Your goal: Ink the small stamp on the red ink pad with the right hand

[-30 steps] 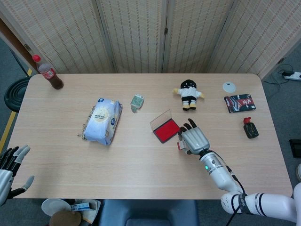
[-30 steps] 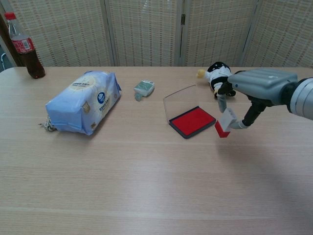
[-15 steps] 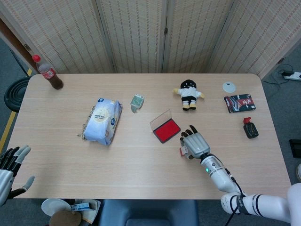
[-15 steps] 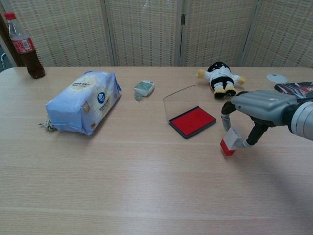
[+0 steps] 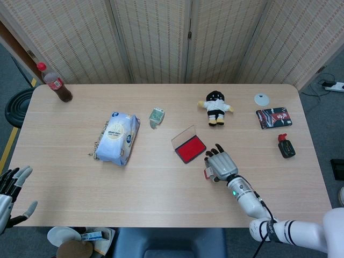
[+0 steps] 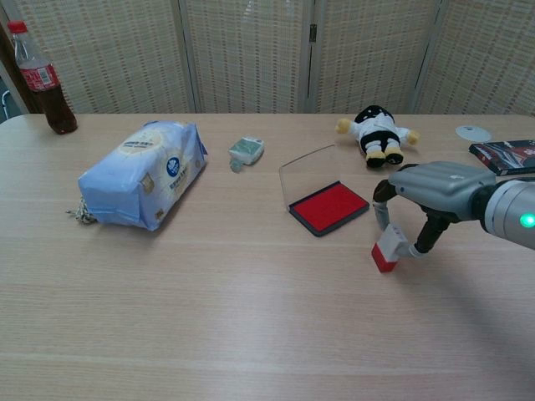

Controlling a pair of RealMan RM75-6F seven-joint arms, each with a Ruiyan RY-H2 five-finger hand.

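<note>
Right hand (image 6: 435, 196) pinches small stamp (image 6: 386, 250), tilted, just off red ink pad (image 6: 328, 206) toward table's (image 6: 209, 317) right edge; left hand (image 5: 11, 191) spread, empty.

A lab-like test room is showing here: folding screens (image 5: 161, 37) are enclosing a table (image 5: 161, 183) where unrelated props are lying, with a power strip (image 5: 334, 85) sitting on grey floor.

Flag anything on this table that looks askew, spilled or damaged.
Nothing is spilled or visibly damaged. The red ink pad sits skewed to the table edge, its clear lid raised. The small stamp is tilted in the right robot hand, off to the pad's near right side rather than over it.
</note>
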